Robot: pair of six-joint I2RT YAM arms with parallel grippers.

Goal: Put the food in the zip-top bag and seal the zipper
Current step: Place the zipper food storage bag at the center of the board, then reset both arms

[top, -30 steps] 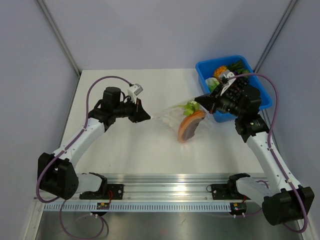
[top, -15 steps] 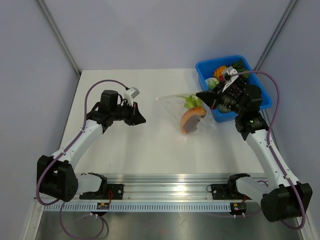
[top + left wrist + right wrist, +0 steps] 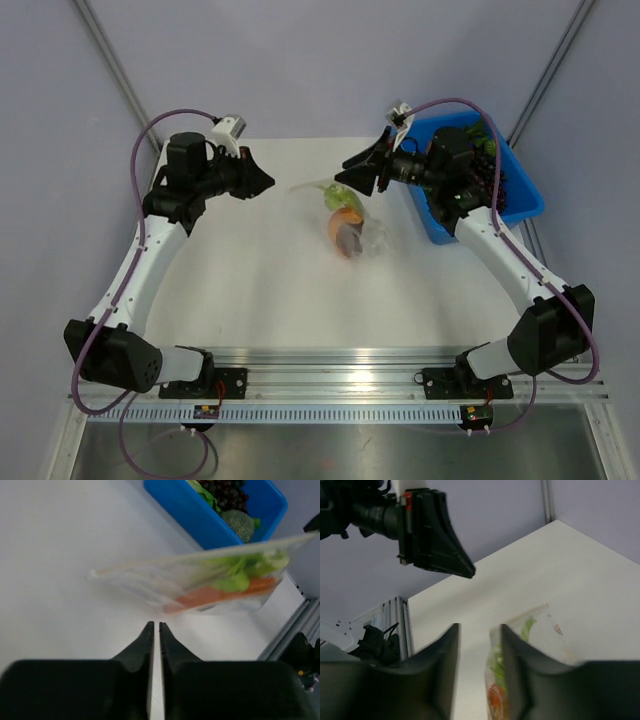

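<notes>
The clear zip-top bag (image 3: pixel 352 212) is in the air above the middle of the table toward the far side, with the food inside: an orange and dark red piece (image 3: pixel 345 230) and green leaves (image 3: pixel 335 194). My right gripper (image 3: pixel 352 172) is open just above its right end. In the right wrist view the bag (image 3: pixel 540 630) shows between the fingers and behind the right finger. The zipper (image 3: pixel 190 556) runs as one thin strip along the bag's top edge. My left gripper (image 3: pixel 264 180) is shut on nothing, a short way left of the bag, pointing at it.
A blue plastic bin (image 3: pixel 520 205) stands at the far right behind the right arm, holding dark grapes (image 3: pixel 225 487) and a round green head (image 3: pixel 240 525). The metal rail (image 3: pixel 330 385) runs along the near edge.
The right gripper carried the bag left and toward the far side, then opened its jaws. The left arm drew back from the bag and swung up toward the far left.
</notes>
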